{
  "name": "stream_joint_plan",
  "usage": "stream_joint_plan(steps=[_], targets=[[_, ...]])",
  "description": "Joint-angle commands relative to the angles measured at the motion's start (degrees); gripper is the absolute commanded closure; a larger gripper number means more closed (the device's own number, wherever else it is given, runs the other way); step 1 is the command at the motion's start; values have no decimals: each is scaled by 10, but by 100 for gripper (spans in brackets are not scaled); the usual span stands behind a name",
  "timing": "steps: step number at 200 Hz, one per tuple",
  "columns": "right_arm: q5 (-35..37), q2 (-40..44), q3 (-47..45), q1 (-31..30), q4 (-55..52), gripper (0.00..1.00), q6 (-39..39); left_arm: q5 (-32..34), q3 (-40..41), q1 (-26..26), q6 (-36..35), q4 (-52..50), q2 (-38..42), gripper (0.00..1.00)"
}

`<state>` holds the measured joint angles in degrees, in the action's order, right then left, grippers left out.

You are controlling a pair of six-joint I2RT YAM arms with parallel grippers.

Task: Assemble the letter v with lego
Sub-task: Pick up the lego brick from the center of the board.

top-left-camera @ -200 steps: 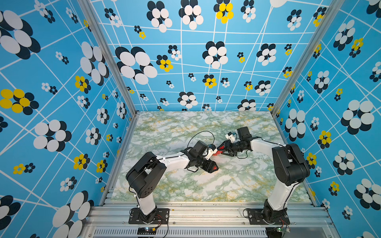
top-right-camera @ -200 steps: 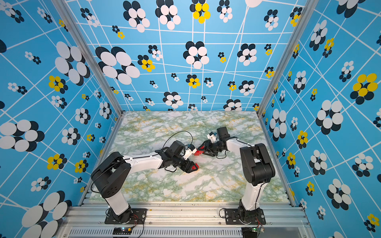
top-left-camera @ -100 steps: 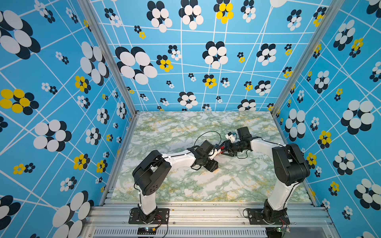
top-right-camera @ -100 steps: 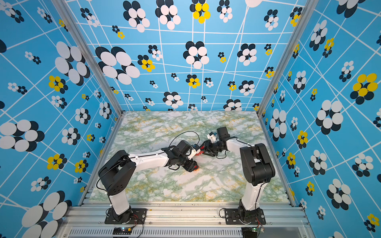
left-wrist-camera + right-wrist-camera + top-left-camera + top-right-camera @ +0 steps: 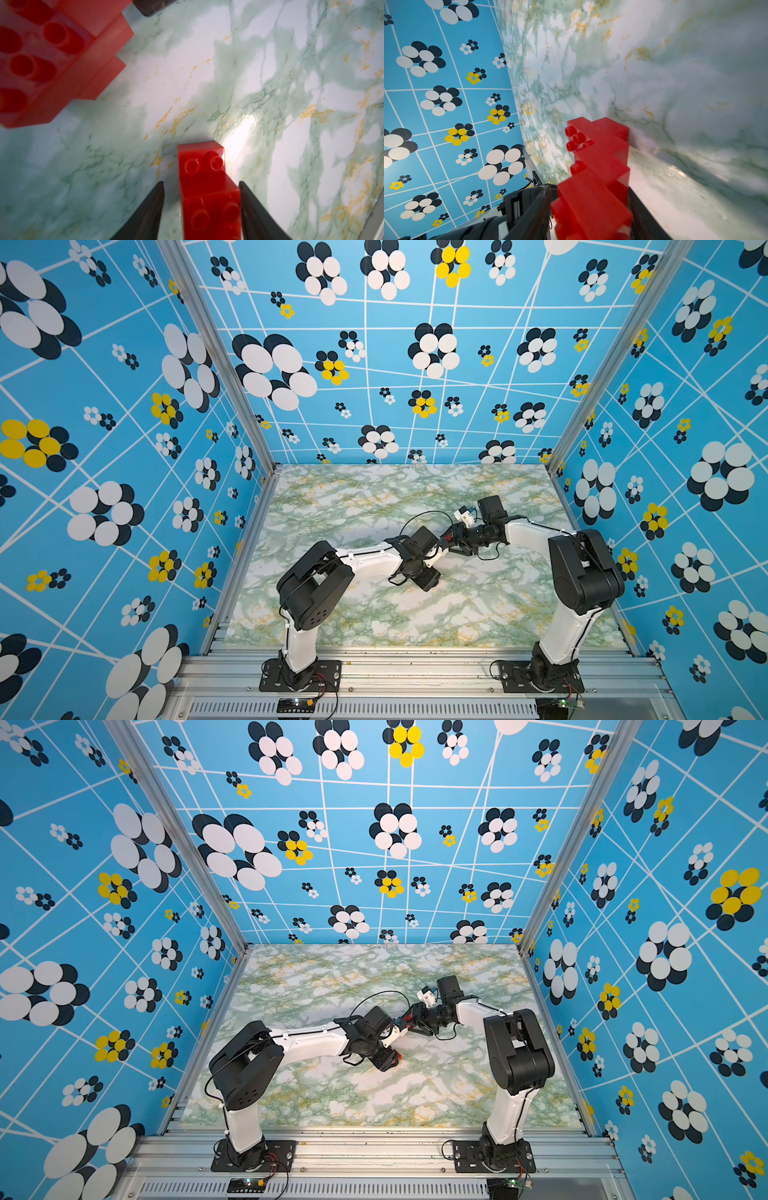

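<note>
- My left jaws (image 5: 200, 184) are nearest, lowered onto the tabletop (image 5: 270, 83) on the near side of the stepped lego stack (image 5: 62, 62). They stand apart, astride a two-brick lego piece (image 5: 207, 187).
- One jaw touches that piece's side. The other stands clear of it, with marble pattern showing in the gap.
- The two-brick lego piece is red, stepped and studs up. It lies on the tabletop near the stack but apart from it.
- My right jaws (image 5: 588, 193) are clamped on the stepped lego stack (image 5: 600, 158), one jaw against each side of its near end.
- The stack is a red staircase of joined bricks reaching out past the jaws. Whether its far tip touches the tabletop, I cannot tell.
- Beyond the stack, the tabletop (image 5: 374, 497) runs on to the blue flowered wall (image 5: 415, 364).
</note>
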<state>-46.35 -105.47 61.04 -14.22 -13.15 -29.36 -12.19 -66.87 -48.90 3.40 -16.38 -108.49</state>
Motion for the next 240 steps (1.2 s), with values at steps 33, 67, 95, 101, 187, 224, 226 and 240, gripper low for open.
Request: stream_joint_plan(steps=[33, 67, 95, 101, 187, 224, 226, 240], targets=[[9, -4, 8, -5, -16, 43, 8, 15, -17, -4, -12, -14, -14, 54], [7, -5, 8, -5, -17, 43, 9, 15, -20, -2, -19, -16, -11, 61], [7, -9, 9, -5, -18, 43, 10, 3, -24, 8, -26, -24, 6, 66], [7, -9, 8, -5, -19, 43, 11, -1, -23, 9, -29, -27, 13, 67], [5, -12, 8, -4, -12, 43, 11, -80, -59, 92, -127, -102, 84, 82], [5, -11, 10, -5, -18, 43, 14, -90, -116, 133, -208, -156, 71, 82], [6, -11, 10, -5, -19, 43, 14, -90, -121, 133, -215, -161, 69, 82], [5, -11, 10, -5, -23, 43, 17, -82, -148, 137, -255, -186, 51, 82]])
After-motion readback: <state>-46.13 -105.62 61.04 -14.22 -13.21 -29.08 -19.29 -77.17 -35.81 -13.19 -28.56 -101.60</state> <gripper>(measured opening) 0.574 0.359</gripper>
